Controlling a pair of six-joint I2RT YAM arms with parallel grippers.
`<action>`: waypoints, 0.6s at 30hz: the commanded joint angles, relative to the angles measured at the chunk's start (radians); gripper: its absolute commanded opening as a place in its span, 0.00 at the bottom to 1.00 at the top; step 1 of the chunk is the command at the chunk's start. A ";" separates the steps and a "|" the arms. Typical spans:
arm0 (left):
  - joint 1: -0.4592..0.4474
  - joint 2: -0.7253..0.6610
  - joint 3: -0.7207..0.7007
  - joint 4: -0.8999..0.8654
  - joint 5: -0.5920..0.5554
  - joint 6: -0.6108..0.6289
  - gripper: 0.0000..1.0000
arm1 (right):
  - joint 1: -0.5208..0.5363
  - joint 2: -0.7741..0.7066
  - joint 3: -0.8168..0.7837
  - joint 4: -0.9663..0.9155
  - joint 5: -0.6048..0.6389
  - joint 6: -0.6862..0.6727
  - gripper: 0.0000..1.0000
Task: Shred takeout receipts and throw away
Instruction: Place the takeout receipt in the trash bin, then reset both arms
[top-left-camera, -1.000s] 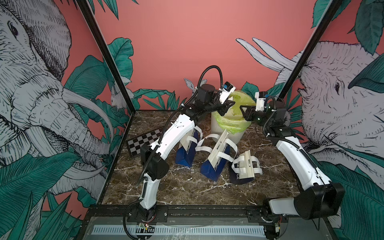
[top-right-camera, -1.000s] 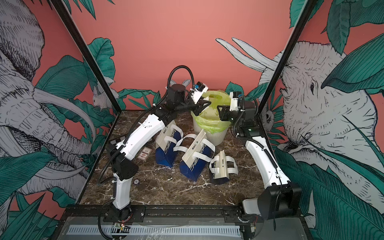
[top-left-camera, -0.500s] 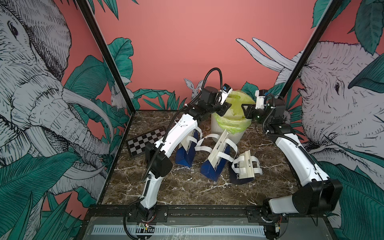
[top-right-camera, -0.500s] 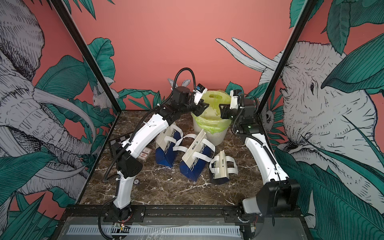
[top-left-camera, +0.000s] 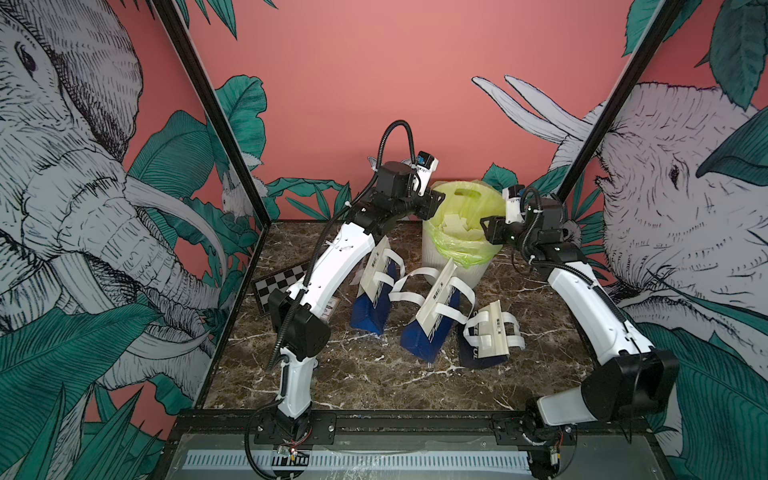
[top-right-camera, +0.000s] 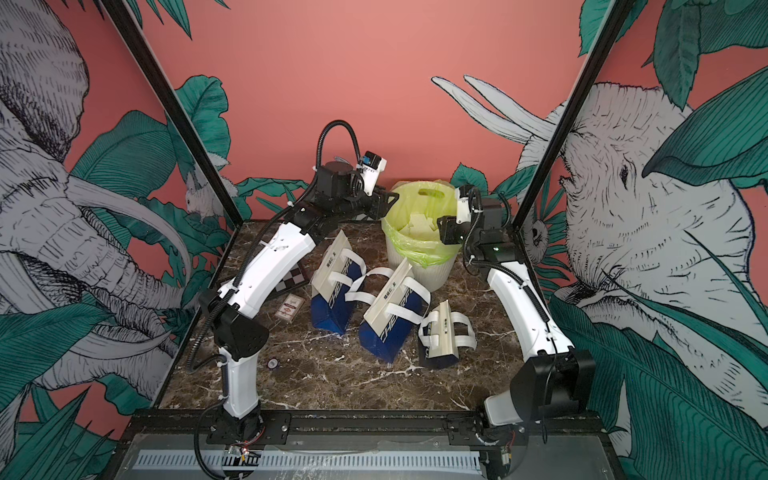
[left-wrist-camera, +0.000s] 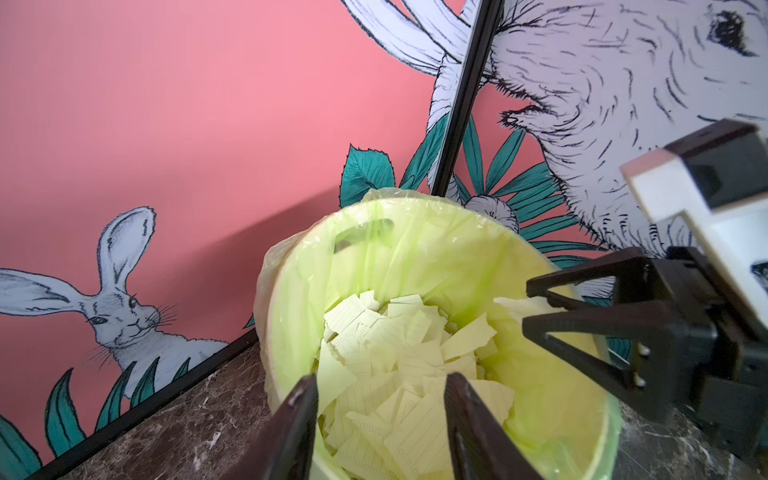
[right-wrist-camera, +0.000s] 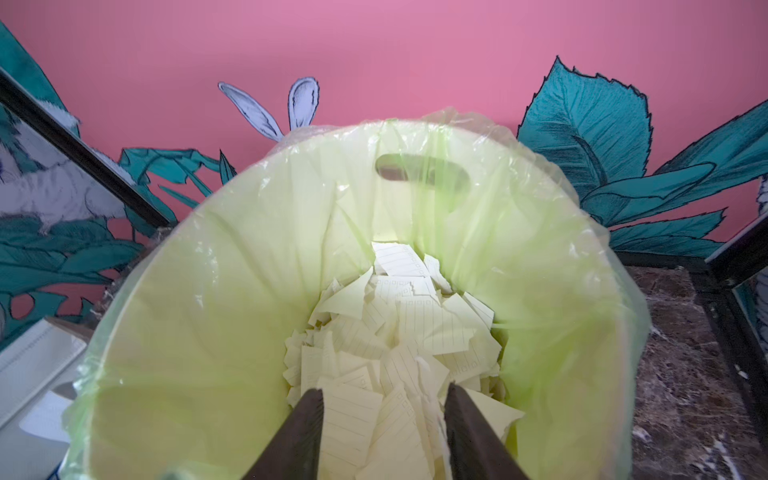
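Both arms reach toward the far edge of the marble tabletop (top-left-camera: 374, 374), where a white waste bin (top-left-camera: 434, 259) stands, lined with a yellow-green bag (right-wrist-camera: 249, 257). The takeout receipts (right-wrist-camera: 399, 332) lie inside it as a heap of torn, faintly lined scraps, plain in both wrist views and visible in both top views. The left gripper (left-wrist-camera: 380, 380) hovers at the bin's rim on its own side, jaws parted with nothing between them. The right gripper (right-wrist-camera: 384, 390) hangs over the opposite rim, jaws likewise spread, with a scrap of paper still at its fingers. Three blue bags (top-left-camera: 428, 332) with white strap handles sit in a row just in front of the bin, and a checkerboard (top-left-camera: 282, 282) lies near the tabletop's left edge.
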 joint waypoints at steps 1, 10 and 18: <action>-0.005 -0.060 -0.025 -0.023 -0.009 0.004 0.51 | 0.020 -0.066 0.030 -0.088 0.057 -0.097 0.59; 0.006 -0.178 -0.134 0.012 0.047 0.020 0.61 | 0.020 -0.247 -0.060 -0.002 -0.045 -0.081 0.69; 0.007 -0.492 -0.506 0.209 -0.102 0.123 0.77 | 0.020 -0.515 -0.269 0.175 -0.024 -0.172 0.80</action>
